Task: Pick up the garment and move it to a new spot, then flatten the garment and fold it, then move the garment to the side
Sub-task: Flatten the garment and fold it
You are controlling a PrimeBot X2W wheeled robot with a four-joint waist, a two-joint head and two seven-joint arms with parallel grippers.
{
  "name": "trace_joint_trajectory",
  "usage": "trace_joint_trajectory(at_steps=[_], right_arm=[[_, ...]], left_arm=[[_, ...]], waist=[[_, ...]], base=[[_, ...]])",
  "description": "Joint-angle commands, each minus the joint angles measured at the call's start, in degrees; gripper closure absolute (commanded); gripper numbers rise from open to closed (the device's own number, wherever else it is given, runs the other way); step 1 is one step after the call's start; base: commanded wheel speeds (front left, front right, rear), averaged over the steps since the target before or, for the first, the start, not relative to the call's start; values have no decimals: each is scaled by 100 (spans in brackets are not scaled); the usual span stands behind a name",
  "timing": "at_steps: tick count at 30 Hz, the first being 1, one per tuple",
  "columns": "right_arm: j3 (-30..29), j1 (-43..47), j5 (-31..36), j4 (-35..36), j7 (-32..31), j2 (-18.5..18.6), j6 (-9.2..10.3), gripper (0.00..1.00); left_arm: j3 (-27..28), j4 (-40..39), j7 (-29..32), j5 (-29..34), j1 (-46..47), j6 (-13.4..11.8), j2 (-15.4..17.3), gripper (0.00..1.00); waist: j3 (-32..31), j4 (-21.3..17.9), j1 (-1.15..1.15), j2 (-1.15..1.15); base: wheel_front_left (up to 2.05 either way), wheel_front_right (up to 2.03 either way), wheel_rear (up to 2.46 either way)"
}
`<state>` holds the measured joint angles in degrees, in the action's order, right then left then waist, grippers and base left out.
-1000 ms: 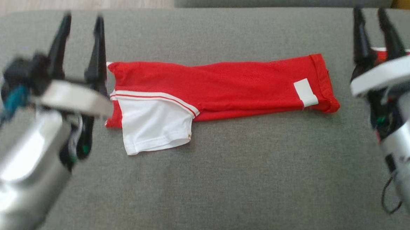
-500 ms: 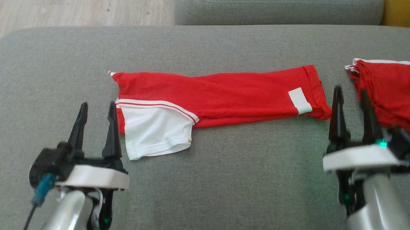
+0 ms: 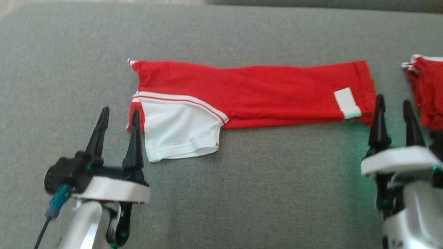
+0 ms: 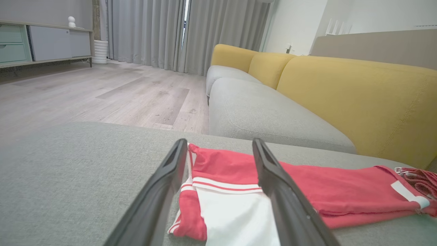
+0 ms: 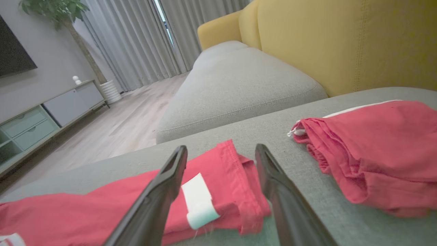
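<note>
Garment (image 3: 253,92) flat — left fingers (image 3: 135,135), right fingers (image 3: 378,121) spread, pointing at its ends.

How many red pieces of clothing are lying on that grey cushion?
2. A long red-and-white garment stretches across the middle of the grey cushion. A bunched red garment lies apart beyond its right end, cut off by the picture's edge, so more may be hidden.

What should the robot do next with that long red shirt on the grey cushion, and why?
Probably ease just the right pincer forward and close it on the hem end of the garment. It lies in a long strip, seemingly folded lengthwise only. The left pincer stands open by the white sleeve end and the right pincer open by the hem, neither holding cloth.
</note>
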<state>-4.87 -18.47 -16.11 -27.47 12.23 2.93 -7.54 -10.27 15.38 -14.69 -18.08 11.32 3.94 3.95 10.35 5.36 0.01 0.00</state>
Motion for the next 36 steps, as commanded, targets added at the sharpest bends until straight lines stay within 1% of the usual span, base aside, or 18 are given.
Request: trace_joint_trajectory(at_steps=[1,8,11,15,16,18,21,24,27,31,33,36], right_arm=[[40,-386,47,34,-66,-4,5,0],[-915,-1306,521,-1542,-599,-4,5,0],[-1254,-1613,692,-2162,-624,-4,5,0],[-1417,-1887,805,-2848,-519,-4,5,0],[-1339,-2045,780,-3272,-367,-5,5,9],[-1212,-2134,703,-3514,-225,-5,5,100],[-1058,-2212,672,-3740,-12,-5,5,100],[-1087,-2232,723,-3772,106,-5,5,100],[-1329,-2245,740,-3712,203,16,5,100],[-1670,-2143,1040,-3434,261,282,5,100],[-1896,-2079,1150,-3288,269,356,5,100],[-2077,-2016,1336,-3079,273,347,5,100]], left_arm=[[231,-142,-30,70,324,33,4,0],[121,163,-30,146,576,213,-86,0],[57,303,-30,171,685,248,-97,0],[57,356,-30,115,743,271,-104,0],[60,365,-30,89,737,278,-105,0],[94,376,-30,101,716,279,-106,0],[149,371,-30,140,674,281,-106,0],[174,359,-30,156,637,282,-106,0],[203,332,-30,161,574,283,-106,0],[193,349,-30,138,467,288,-107,0],[172,352,-30,117,440,291,-107,0],[162,328,-30,55,406,286,-107,0]], waist=[[214,127,-1,0],[638,406,-1,0],[707,504,-1,0],[712,570,-1,0],[661,566,-1,0],[601,531,-1,0],[491,446,-1,0],[418,383,-1,0],[315,298,-1,0],[188,219,-1,0],[129,210,-1,0],[44,208,-1,0]], base=[[0,0,0],[0,0,0],[0,0,0],[0,0,0],[0,0,0],[0,0,0],[0,0,0],[0,0,0],[0,0,0],[0,0,0],[0,0,0],[0,0,0]])
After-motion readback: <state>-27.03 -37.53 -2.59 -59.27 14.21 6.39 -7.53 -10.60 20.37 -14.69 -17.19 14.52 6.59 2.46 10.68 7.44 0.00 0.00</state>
